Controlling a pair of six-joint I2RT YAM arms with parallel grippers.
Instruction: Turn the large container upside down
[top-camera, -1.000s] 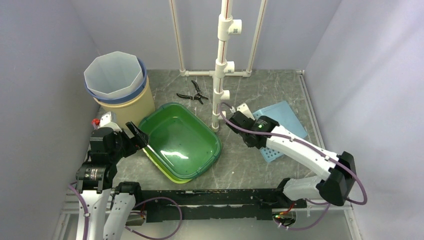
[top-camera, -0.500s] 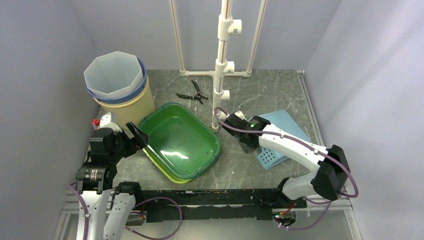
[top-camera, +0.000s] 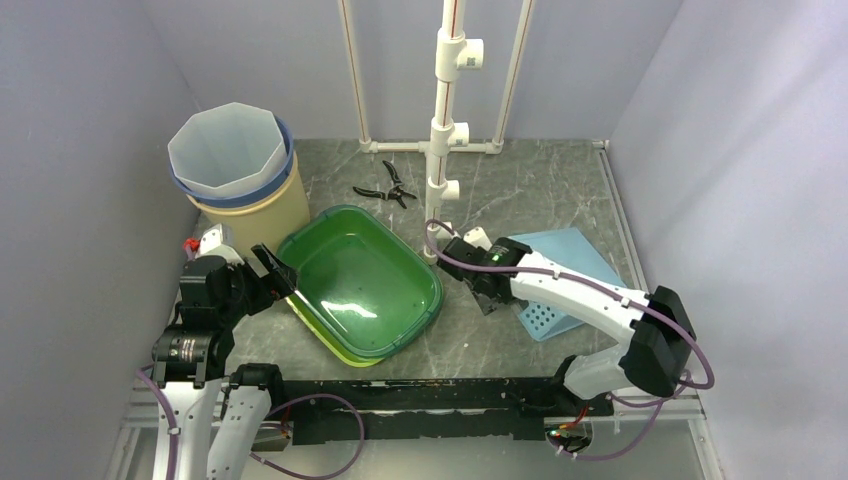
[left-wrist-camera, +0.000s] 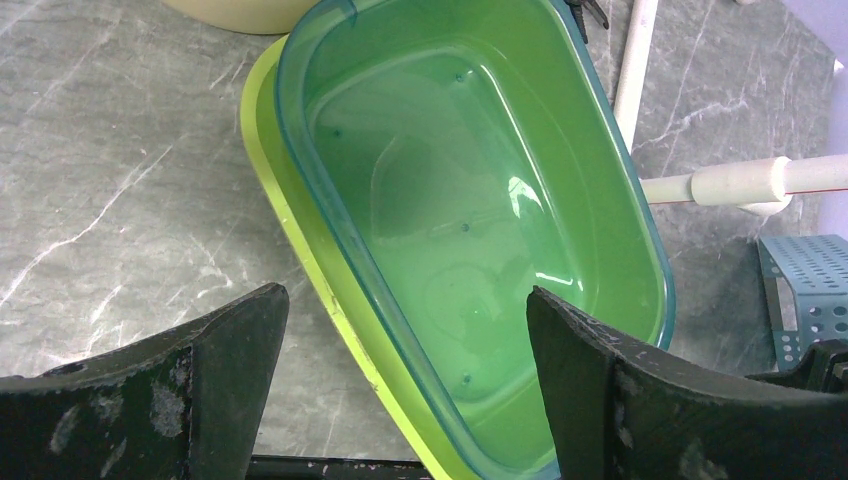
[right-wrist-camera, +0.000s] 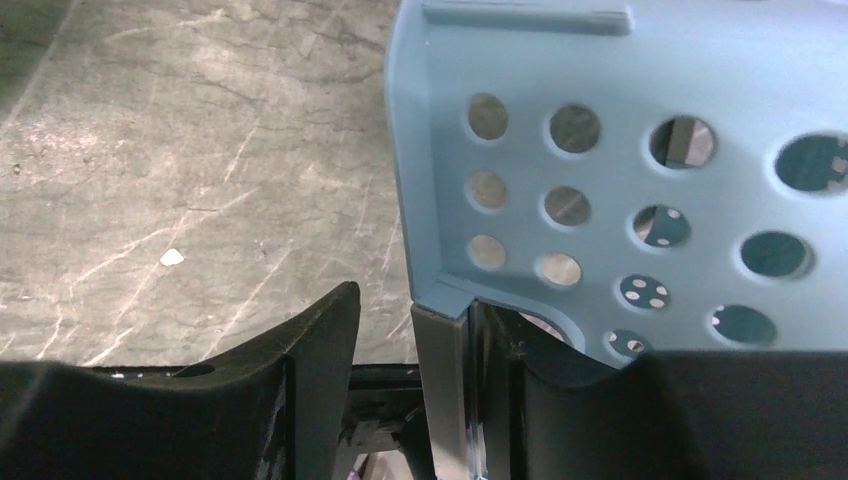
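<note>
A light-blue perforated container (top-camera: 560, 260) lies right of centre with its solid face up. Its holed wall (right-wrist-camera: 600, 100) fills the upper right of the right wrist view. My right gripper (top-camera: 485, 298) is at its left corner, open. That corner edge stands between the jaws (right-wrist-camera: 430, 330), against the right finger and apart from the left finger. A large green tub (top-camera: 345, 212) sits upright at centre, nested in a yellow-green one (left-wrist-camera: 262, 130). My left gripper (top-camera: 275, 268) is wide open, astride the tub's left rim (left-wrist-camera: 405, 300) without touching it.
A beige bucket with a translucent liner (top-camera: 232, 160) stands at the back left, close to the tub. Black pliers (top-camera: 385, 188) lie behind the tub. A white pipe stand (top-camera: 445, 150) rises just behind the right gripper. Walls close in on three sides.
My right gripper pulled the blue container's corner left and nearer, then opened off its wall. The left arm and the green tub have not moved.
</note>
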